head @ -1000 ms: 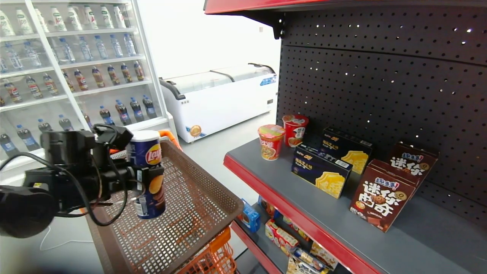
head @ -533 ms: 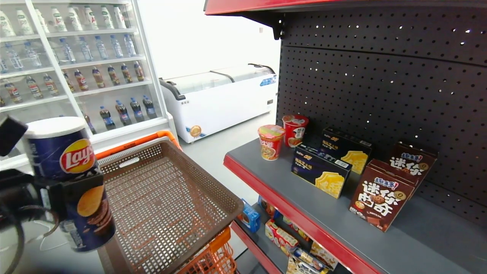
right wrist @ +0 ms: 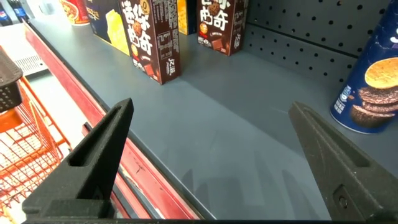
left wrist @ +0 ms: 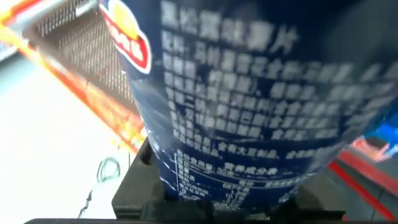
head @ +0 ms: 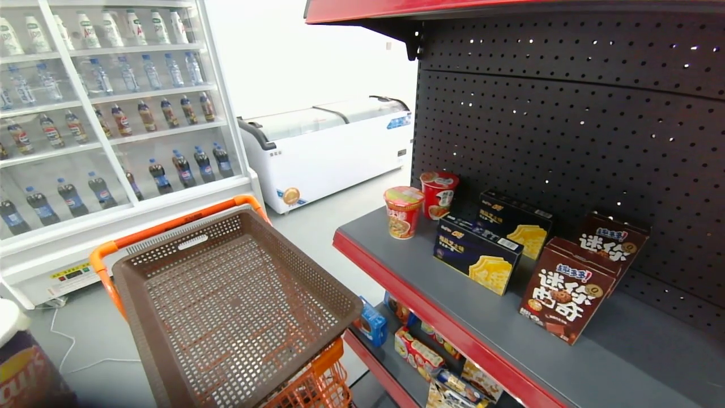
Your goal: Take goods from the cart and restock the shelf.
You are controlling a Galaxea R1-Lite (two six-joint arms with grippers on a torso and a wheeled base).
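Chip can [head: 22, 368] shows at the head view's lower corner on the robot's left, well apart from the grey shelf [head: 430, 272]; the brown cart basket [head: 238, 294] lies between the two, and the shelf carries cup noodles [head: 403, 211] and snack boxes [head: 566, 294]. The left wrist view has the can close up, with the left claw [left wrist: 219, 205] clamped on its lower part. In the right wrist view the right claw [right wrist: 211, 109] hangs over the shelf with fingers wide apart, and a second chip can [right wrist: 373, 81] stands on the shelf by the pegboard.
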